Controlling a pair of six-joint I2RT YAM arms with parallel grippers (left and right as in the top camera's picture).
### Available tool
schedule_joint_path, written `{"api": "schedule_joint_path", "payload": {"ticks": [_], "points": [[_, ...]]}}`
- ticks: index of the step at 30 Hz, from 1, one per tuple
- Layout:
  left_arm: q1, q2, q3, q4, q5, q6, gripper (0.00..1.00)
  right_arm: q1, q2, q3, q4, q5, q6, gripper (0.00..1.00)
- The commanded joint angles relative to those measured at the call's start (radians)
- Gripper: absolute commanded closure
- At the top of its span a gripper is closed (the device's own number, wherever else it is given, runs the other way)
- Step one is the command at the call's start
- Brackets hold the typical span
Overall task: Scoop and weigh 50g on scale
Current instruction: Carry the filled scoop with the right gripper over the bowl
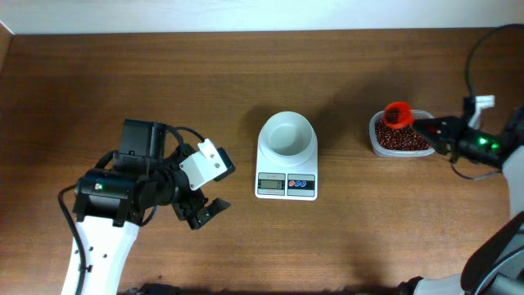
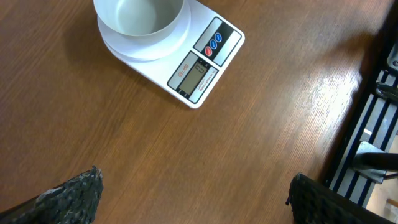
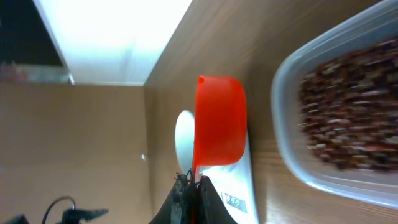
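Bench point(image 1: 246, 74): brown wood grain, carries everything listed below.
Left fingers point(image 2: 68, 198): spread wide with nothing between them, hanging over bare bench at the left, well apart from the scale; only the two dark tips show in the wrist view.
Scale point(image 1: 286, 172): white, at mid-bench, between the two arms.
Bowl point(image 1: 286, 133): round and white, seated on the scale platform; inside looks bare white in the overhead and left wrist views.
Display point(image 1: 271, 184): grey panel on the near edge of the scale; reading too small to make out.
Buttons point(image 1: 301, 183): blue and red, just beside the display on its right.
Tub point(image 1: 372, 141): clear plastic, on the bench right of the scale, apart from it.
Beans point(image 1: 407, 141): dark red, lying in the tub.
Scoop point(image 1: 397, 115): red plastic, over the far left part of the tub; cannot tell whether it is loaded.
Right fingers point(image 3: 211, 202): pinched tight on the thin scoop handle, reaching in from the right edge.
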Motion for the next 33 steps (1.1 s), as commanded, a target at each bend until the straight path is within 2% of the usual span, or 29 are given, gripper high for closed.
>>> {"api": "schedule_joint_path", "payload": {"ticks": [1,6,12,21,33], "points": [[0.005,-0.008,0.021,-0.002,0.018,0.017,0.01,0.100,-0.026,0.011,0.000,-0.042,-0.003,0.96],[0.005,-0.008,0.021,-0.002,0.018,0.017,0.01,0.216,-0.026,0.011,0.021,-0.042,0.030,0.96],[0.005,-0.008,0.021,-0.002,0.018,0.017,0.01,0.380,-0.026,0.011,0.141,-0.018,0.122,0.96],[0.005,-0.008,0.021,-0.002,0.018,0.017,0.01,0.595,-0.026,0.011,0.248,0.174,0.196,0.96],[0.005,-0.008,0.021,-0.002,0.018,0.017,0.01,0.727,-0.026,0.011,0.351,0.376,0.080,0.96]]}}
